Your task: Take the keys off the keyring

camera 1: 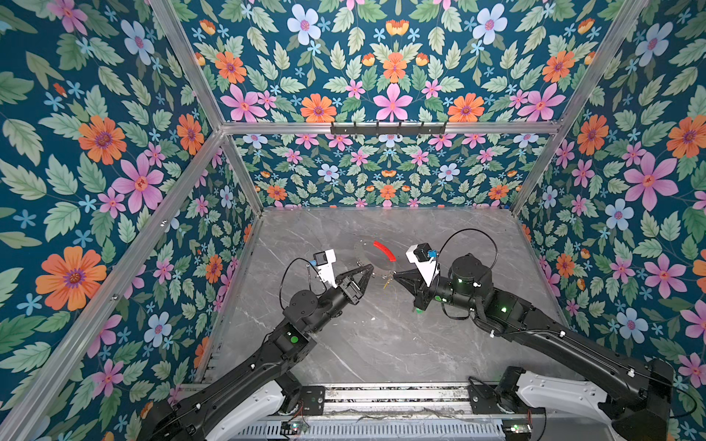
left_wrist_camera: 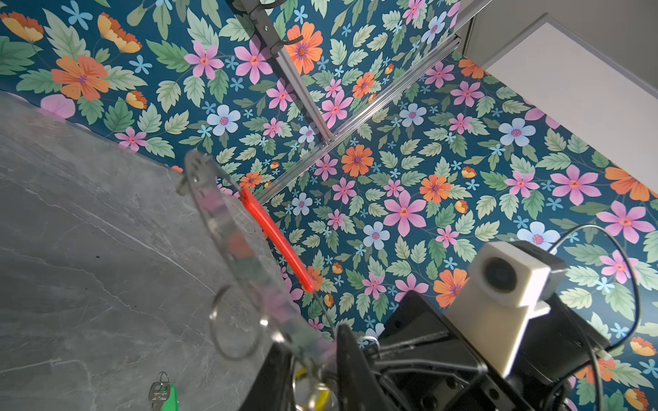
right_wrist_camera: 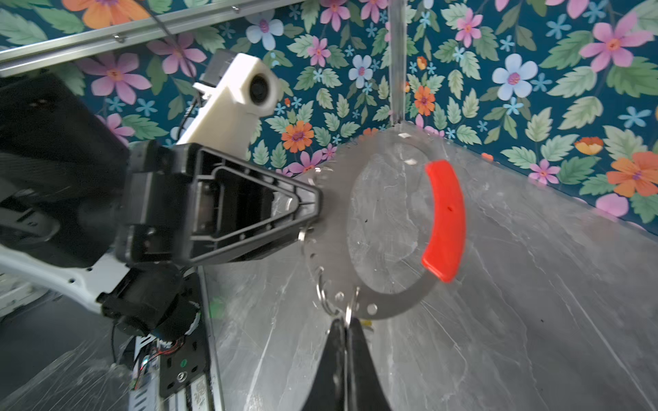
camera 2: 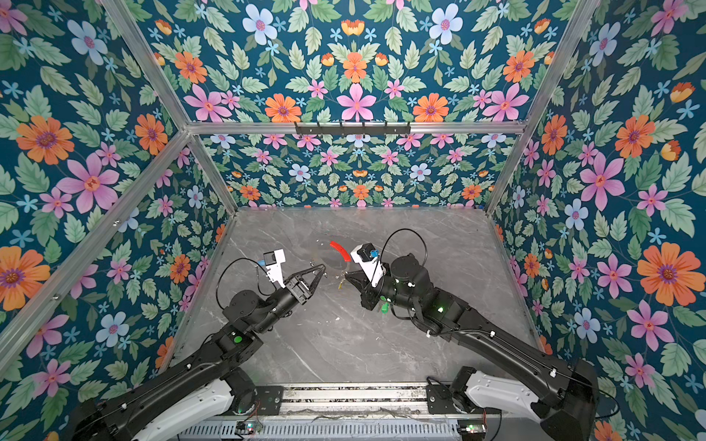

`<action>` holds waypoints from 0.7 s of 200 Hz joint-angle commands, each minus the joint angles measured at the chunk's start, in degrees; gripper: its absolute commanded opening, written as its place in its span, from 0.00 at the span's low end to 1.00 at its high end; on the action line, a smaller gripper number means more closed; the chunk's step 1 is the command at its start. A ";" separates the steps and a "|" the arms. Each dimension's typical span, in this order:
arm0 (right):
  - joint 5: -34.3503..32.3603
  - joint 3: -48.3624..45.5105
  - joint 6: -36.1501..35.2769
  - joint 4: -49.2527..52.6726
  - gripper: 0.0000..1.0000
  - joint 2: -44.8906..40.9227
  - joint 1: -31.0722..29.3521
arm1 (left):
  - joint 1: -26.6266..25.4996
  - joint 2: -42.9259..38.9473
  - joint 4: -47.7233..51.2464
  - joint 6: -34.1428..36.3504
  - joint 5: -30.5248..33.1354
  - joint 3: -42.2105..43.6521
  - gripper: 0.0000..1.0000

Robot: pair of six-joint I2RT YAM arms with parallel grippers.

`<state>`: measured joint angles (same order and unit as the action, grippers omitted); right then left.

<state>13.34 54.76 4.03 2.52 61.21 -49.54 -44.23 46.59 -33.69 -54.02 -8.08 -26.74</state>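
Keyring (right_wrist_camera: 391, 302): flat perforated hoop, right gripper (right_wrist_camera: 345, 322) clenched on its silver split ring (right_wrist_camera: 349, 309); left gripper (camera 1: 370, 268) state unclear.

Both top views look steeply down from high above my end of the surface (camera 1: 382, 343), far enough back to take it all in. My left wrist camera (right_wrist_camera: 249, 89) and right wrist camera (left_wrist_camera: 505, 281) sit close, facing each other from opposite sides of the keyring (right_wrist_camera: 398, 302), which all four views share.

Green-tagged key (left_wrist_camera: 162, 393) half off-edge (left wrist view)
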 commanded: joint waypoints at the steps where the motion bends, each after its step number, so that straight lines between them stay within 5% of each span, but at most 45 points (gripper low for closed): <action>1: 4.39 0.43 -1.79 -0.44 0.00 -0.60 0.50 | 0.00 0.08 1.61 1.17 -1.24 -0.84 0.37; 100: -4.47 -0.27 -1.57 1.93 0.00 -6.51 6.42 | 0.02 -3.22 10.12 4.52 -2.56 -1.45 0.48; 140: 8.33 1.47 -2.00 6.55 0.00 -6.64 10.03 | 0.03 -4.92 13.23 14.00 -7.39 -4.22 0.45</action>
<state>12.40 54.98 2.70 6.74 54.37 -41.41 -44.23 41.98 -21.26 -47.83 -10.94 -29.17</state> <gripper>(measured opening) 0.050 0.465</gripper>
